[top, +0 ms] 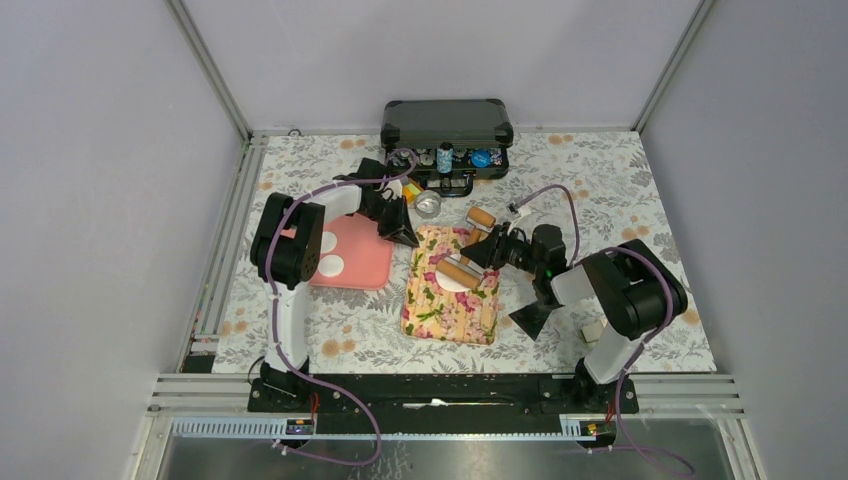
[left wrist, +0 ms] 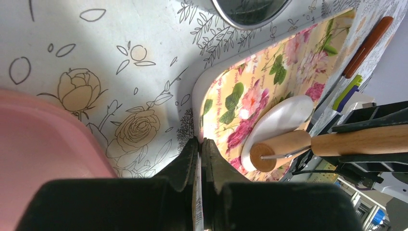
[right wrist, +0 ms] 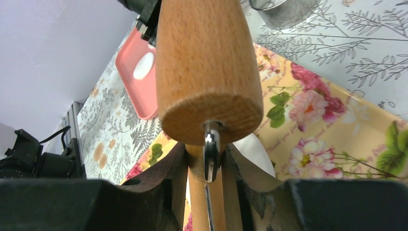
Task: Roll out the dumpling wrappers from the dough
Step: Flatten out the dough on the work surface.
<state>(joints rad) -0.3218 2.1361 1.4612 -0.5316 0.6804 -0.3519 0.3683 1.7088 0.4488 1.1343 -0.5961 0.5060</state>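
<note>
1. The right claw [right wrist: 206,153] is clamped on the thin handle of the wooden rolling pin [right wrist: 207,62]. Its jaws are kept partly apart only by the handle that fills them.
2. Just past its tips, the pin's thick barrel rests on one of the dumpling wrappers [left wrist: 284,118], a flat white disc lying on the flowered mat [left wrist: 269,72].
3. The disc looks soft, light and probably tacky, so it would likely stretch or tear if pinched. It is better worked through the pin, with even, moderate pressure from the middle outward. The pin is stiff and smooth, and the handle is the sound place to grip it.
4. The left claw [left wrist: 199,144] is fully closed at the mat's corner, and a thin edge seems to be nipped between its jaws, apparently to steady the mat. The wrapper lies ahead of it, further in on the mat.
5. On the left claw's other side, away from the mat, sits the pink tray [top: 365,262] with two white pieces [top: 331,266]. I cannot tell whether they are dough lumps or finished discs.
6. Beyond both claws, a silver tin [top: 428,203] stands on the table [top: 620,190].
</note>
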